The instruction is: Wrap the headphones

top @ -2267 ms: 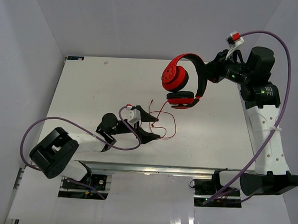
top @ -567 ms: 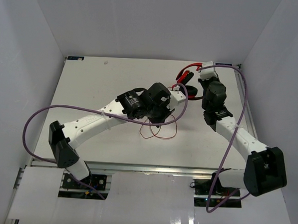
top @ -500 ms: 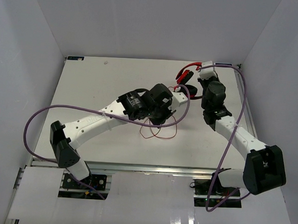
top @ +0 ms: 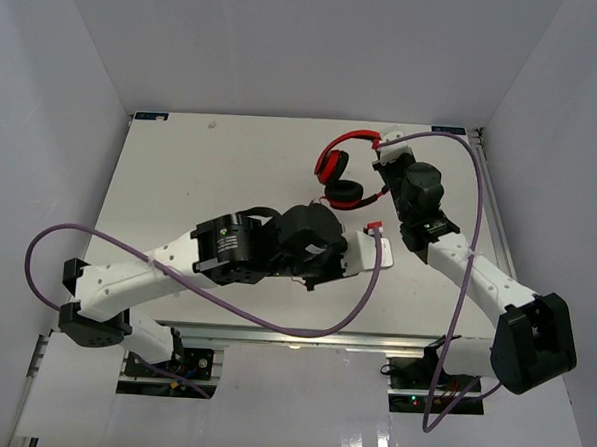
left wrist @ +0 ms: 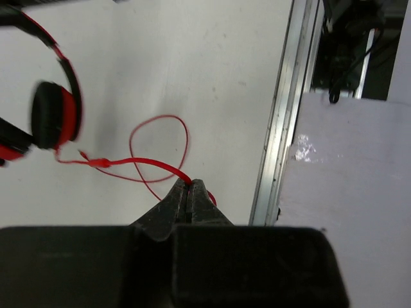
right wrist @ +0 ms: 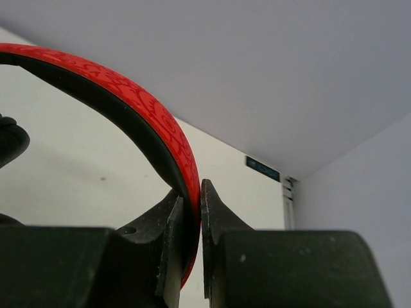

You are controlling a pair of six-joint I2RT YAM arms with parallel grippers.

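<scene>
The red headphones hang over the far right part of the table, one round ear cup visible in the left wrist view. My right gripper is shut on the black-and-red headband, which arcs up and left from the jaws. The thin red cable runs from the ear cup down into a loose loop on the white table. My left gripper is shut on that cable near the table's front edge. In the top view the left wrist hides its own fingers and most of the cable.
An aluminium rail borders the table's near edge, just right of the left gripper. Thick purple arm cables loop over the front of the table and above the right arm. White walls close in on three sides.
The left wrist has risen with the cable. The headphones have swung out to the left of the right gripper and show more fully.
</scene>
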